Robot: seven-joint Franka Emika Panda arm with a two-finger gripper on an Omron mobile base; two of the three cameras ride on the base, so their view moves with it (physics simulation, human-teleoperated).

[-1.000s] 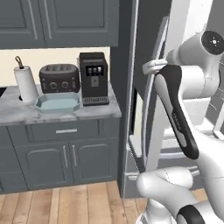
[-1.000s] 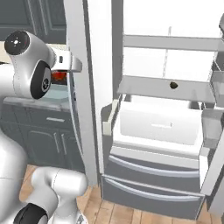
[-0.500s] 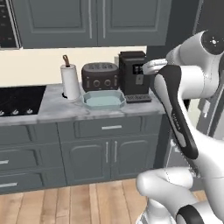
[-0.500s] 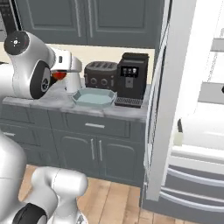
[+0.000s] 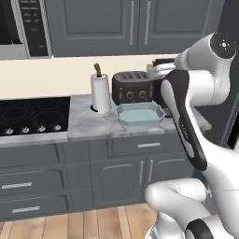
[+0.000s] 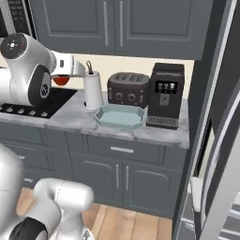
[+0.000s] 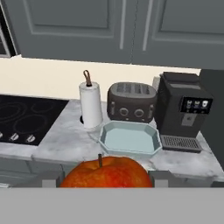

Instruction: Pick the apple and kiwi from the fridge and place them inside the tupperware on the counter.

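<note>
My gripper (image 7: 106,180) is shut on the apple (image 7: 106,173), a red-orange fruit with its stem up between the two dark fingertips. In the right base view the gripper (image 6: 62,78) holds the apple (image 6: 60,81) in the air, left of and above the tupperware (image 6: 119,116). The pale blue-green tupperware (image 7: 130,139) sits empty on the marbled counter (image 7: 65,135), in front of the toaster. From the left base view the tupperware (image 5: 139,113) lies just left of my arm. The fridge door (image 6: 220,178) stands at the far right. The kiwi is out of view.
A paper towel roll (image 7: 91,105) stands left of the tupperware, with a dark toaster (image 7: 131,102) behind it and a black coffee machine (image 7: 183,111) to its right. A black cooktop (image 5: 32,116) lies on the left. Grey upper cabinets (image 6: 112,23) hang above.
The whole picture has swung from the open fridge to the counter, so the camera moved. The apple has stayed in the gripper, which now faces the tupperware.
</note>
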